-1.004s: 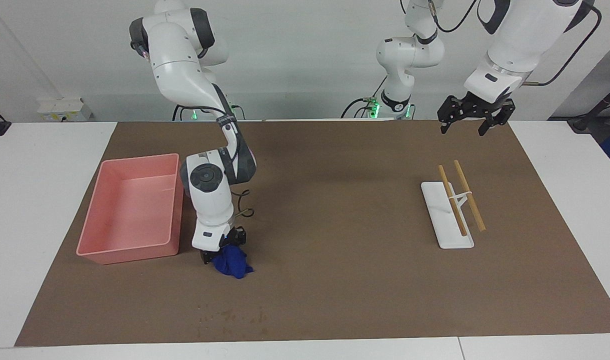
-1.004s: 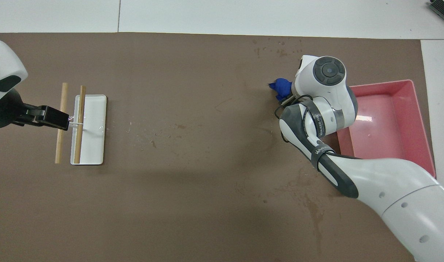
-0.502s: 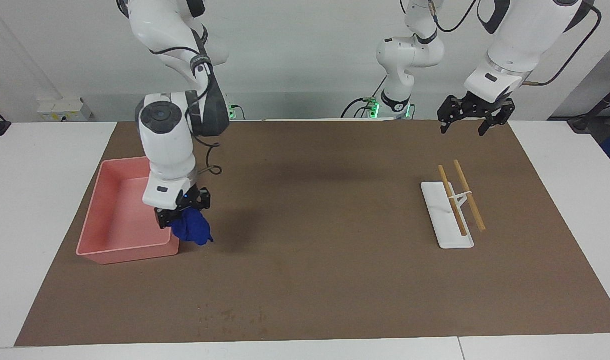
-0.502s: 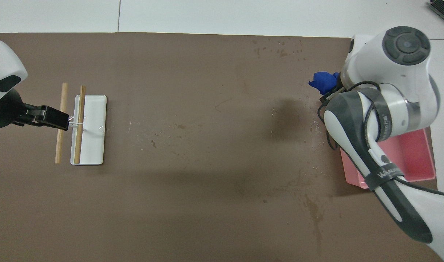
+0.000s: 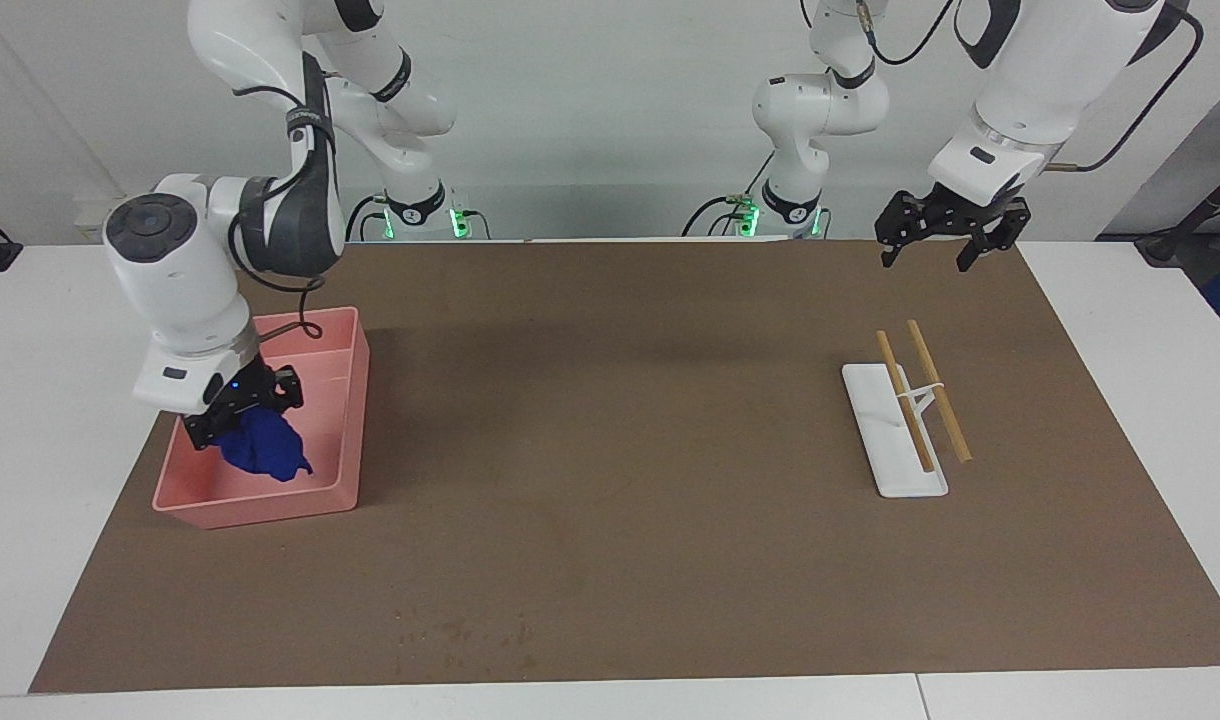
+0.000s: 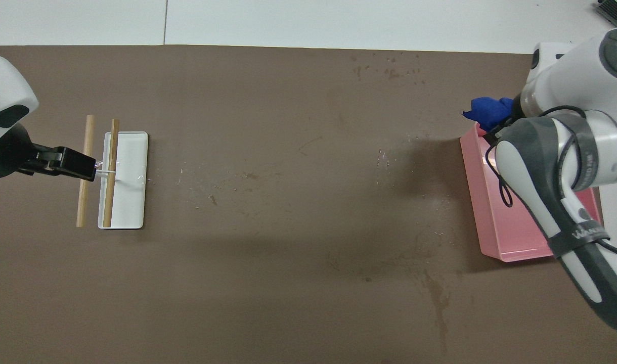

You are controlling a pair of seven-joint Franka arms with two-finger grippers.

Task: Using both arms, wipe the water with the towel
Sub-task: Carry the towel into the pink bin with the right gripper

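**Towel Held Over the Pink Bin, Damp Specks on the Mat**

The right end effector (image 5: pixel 242 412) hung over the pink bin (image 5: pixel 345 420), its fingers clamped on a bunched blue towel (image 5: pixel 263 452) that drooped into the bin's open top. Whether the cloth touched the bin floor could not be told. In the overhead view the towel (image 6: pixel 488 113) showed at about two o'clock, peeking out from under the right arm (image 6: pixel 556 162), above the bin's (image 6: pixel 495 222) corner farthest from the robots.

The water (image 5: pixel 460 632) showed as a scatter of small darker specks on the brown mat (image 5: pixel 630 420), near the mat's edge farthest from the robots, at about seven o'clock in the facing view. Overhead, the same specks (image 6: pixel 387 63) lay at about one o'clock. They were well apart from the towel and the bin.

The left end effector (image 5: pixel 948 240) waited in the air over the mat, toward the left arm's end of the counter (image 5: pixel 50 420), with its fingers spread apart and nothing between them. In the facing view, at about three o'clock, a white tray (image 5: pixel 875 430) lay on the mat with two wooden sticks (image 5: pixel 920 395) across it, the sticks side by side and joined by a pale band.
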